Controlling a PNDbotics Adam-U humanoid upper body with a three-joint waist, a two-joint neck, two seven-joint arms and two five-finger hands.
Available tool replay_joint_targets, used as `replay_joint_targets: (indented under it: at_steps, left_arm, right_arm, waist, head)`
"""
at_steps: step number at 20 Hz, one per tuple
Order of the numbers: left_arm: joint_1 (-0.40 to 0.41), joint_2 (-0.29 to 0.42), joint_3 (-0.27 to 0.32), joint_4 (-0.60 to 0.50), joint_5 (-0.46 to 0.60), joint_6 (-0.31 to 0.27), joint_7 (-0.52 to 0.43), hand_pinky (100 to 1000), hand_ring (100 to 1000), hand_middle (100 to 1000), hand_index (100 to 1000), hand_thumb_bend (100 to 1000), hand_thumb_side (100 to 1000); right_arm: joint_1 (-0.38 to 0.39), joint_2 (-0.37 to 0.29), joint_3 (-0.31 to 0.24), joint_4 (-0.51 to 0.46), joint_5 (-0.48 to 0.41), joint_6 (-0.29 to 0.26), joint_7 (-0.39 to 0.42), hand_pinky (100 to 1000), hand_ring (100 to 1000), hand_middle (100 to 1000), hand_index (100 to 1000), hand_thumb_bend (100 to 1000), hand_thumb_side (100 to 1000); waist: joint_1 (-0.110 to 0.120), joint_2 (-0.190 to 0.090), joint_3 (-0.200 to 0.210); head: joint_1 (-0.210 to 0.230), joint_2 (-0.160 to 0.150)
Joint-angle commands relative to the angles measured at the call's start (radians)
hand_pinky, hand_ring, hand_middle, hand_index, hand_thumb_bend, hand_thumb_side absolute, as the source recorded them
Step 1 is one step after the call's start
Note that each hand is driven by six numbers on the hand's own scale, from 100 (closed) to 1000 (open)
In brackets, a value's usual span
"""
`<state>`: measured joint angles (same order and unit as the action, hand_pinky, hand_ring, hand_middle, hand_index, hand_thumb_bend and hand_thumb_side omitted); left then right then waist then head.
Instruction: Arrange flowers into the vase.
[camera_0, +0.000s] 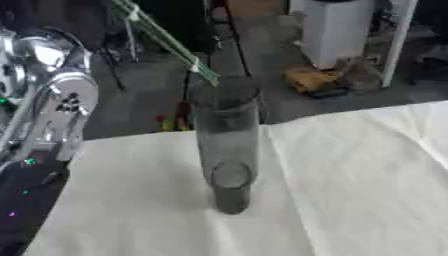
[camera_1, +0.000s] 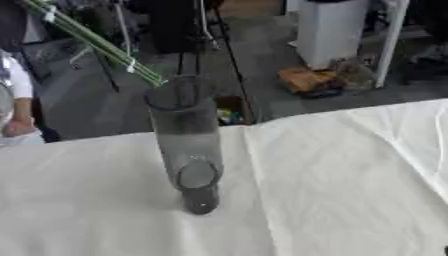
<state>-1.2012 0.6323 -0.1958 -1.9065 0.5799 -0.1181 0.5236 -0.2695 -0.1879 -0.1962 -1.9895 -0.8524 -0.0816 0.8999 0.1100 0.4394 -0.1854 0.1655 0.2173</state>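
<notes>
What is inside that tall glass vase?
The vase looks empty. Green flower stems reach its rim from upper left; whether their tips are inside cannot be seen.

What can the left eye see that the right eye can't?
Only the left eye view shows the robot's shiny silver and black arm at the left edge. Only the right eye view shows a person at the left edge, beyond the table. Both show the tall dark glass vase standing upright on the white tablecloth, with the green flower stems slanting down from the upper left, their lower ends at the vase's rim. The person's hand shows in the right eye view.
</notes>
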Motion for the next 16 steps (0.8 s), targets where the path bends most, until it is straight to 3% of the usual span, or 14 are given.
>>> replay_joint_targets:
  at_steps: [1,16]
  left_arm:
    - [-0.016,0.012,0.004,0.000,-0.010,0.000,-0.007,100,100,100,100,100,468]
    - [-0.017,0.018,-0.018,0.028,-0.059,0.001,-0.036,100,100,100,100,100,489]
  right_arm:
    - [-0.009,-0.003,0.001,-0.010,0.008,-0.002,0.005,826,946,563,891,100,903]
    - [-0.020,0.008,0.006,-0.010,0.043,-0.008,0.007,830,953,559,895,100,895]
  waist:
    - [-0.002,-0.017,-0.003]
    - [0.011,0.008,-0.022]
  head:
    - [0.003,-0.017]
    - [0.011,-0.021]
